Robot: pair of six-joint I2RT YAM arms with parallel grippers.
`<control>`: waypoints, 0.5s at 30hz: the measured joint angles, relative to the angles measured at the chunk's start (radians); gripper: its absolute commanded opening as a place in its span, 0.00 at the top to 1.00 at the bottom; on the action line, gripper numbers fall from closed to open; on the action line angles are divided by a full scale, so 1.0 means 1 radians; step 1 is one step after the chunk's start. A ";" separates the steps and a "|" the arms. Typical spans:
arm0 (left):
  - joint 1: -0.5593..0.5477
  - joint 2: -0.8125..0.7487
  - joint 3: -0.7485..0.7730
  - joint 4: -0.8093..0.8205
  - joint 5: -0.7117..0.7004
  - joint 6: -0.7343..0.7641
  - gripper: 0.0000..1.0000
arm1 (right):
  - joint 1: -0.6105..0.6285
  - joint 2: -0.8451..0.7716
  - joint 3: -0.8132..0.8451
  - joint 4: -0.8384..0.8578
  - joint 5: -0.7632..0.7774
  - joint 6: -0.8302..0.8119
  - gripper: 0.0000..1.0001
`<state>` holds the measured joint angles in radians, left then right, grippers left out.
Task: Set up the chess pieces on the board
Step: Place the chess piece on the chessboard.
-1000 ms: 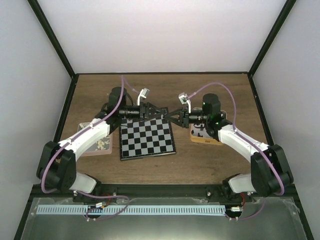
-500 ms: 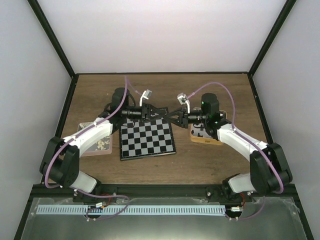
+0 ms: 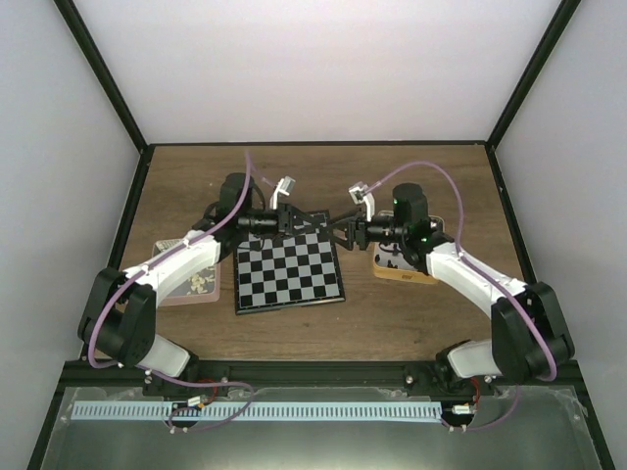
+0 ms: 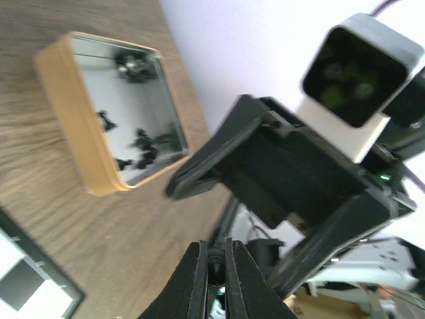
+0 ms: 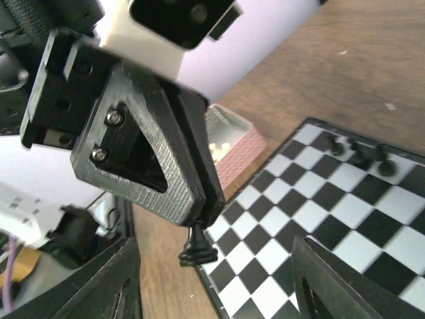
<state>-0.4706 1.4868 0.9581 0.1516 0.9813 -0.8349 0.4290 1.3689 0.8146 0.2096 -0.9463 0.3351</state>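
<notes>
My left gripper [image 3: 315,221] is shut on a black chess piece [image 5: 197,247], held by its head with the ringed base sticking out, in the air over the board's [image 3: 289,274] far right corner. The same piece [image 4: 216,267] shows pinched between the left fingertips in the left wrist view. My right gripper [image 3: 339,224] faces it tip to tip and stands open, its fingers [image 5: 86,286] spread wide on either side of the piece without touching it. Three black pieces [image 5: 358,154] stand on the board [image 5: 319,206].
A light orange tray [image 3: 402,269] right of the board holds several black pieces [image 4: 143,143]. Left of the board sits a pink tray [image 3: 191,284] with pale pieces [image 5: 222,151] in it. Bare wooden tabletop surrounds both, with white walls behind.
The left gripper closed on the black piece. The right gripper, shut on it before, has opened and let it go. Both arms stayed almost in place.
</notes>
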 measured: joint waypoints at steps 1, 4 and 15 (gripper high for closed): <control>0.003 0.000 0.001 -0.031 -0.031 0.028 0.96 | 0.000 -0.008 -0.001 -0.017 0.034 -0.004 0.33; 0.011 0.000 0.008 -0.142 -0.171 0.132 0.96 | 0.000 -0.044 -0.013 -0.062 0.186 -0.005 0.33; -0.125 0.150 0.159 -0.406 -0.898 0.441 0.96 | -0.001 -0.136 -0.061 -0.263 0.832 0.132 0.33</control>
<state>-0.5953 1.6371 1.1175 -0.2543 0.0834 -0.3935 0.4278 1.2331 0.7536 -0.0532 -0.1146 0.4675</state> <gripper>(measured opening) 0.071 0.670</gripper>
